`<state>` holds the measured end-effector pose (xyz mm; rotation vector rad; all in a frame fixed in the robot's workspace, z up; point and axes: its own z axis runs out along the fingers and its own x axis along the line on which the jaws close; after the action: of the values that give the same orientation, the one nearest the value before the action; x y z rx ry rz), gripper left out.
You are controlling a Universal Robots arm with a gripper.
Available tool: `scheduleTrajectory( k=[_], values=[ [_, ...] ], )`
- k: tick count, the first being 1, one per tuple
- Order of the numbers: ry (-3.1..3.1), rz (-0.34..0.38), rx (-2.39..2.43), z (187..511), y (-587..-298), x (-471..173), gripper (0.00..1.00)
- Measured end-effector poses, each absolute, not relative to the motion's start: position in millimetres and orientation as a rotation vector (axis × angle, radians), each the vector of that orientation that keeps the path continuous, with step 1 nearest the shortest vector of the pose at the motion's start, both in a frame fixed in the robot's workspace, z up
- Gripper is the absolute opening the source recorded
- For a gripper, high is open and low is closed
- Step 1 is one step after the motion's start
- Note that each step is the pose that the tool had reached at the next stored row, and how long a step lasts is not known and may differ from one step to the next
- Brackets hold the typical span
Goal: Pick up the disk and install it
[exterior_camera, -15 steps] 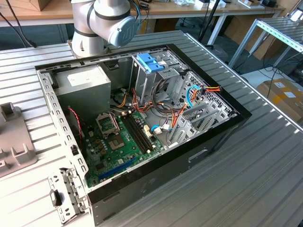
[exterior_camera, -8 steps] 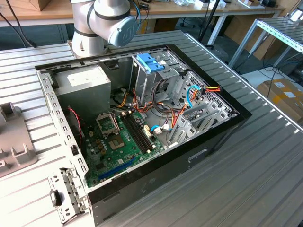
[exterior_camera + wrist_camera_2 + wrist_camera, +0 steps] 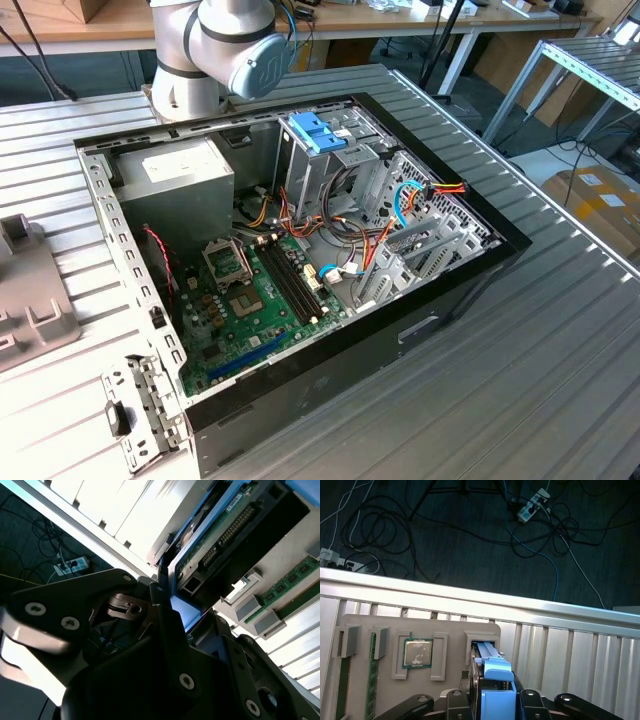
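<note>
Clamping one disk (image 3: pixel 498 672), one end effector (image 3: pixel 492 702) sits over one grey tray (image 3: pixel 455 630).

The robot arm (image 3: pixel 235 45) is being shown by its lower joints in the exterior view. Its grey base (image 3: pixel 185 95) is being carried at the far edge of the slatted metal table (image 3: pixel 520 380), towards the exterior view's left. A grey joint housing with a blue cap (image 3: pixel 262 62) is being turned towards the exterior view's right. In both wrist views the gripper (image 3: pixel 497 705) is being held with its black jaws closed in on the disk (image 3: pixel 497 680), which is being clasped from both sides. One of the fingers (image 3: pixel 165 625) is being pressed flat against the disk's blue rail, with the bolted black linkages (image 3: pixel 50 615) being spread behind it.
</note>
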<state>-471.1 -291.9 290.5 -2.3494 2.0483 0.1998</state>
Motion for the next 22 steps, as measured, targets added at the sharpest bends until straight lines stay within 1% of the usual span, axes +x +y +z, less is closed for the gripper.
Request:
scheduleTrajectory(
  k=[9,18,22],
  values=[
    [2.055,0.199,-2.343,290.3,-291.9,-471.1,0.39],
    [2.257,0.193,-2.135,289.7,-292.0,-471.0,0.39],
    [2.228,0.190,-2.171,289.6,-291.9,-471.0,0.39]
  ],
)
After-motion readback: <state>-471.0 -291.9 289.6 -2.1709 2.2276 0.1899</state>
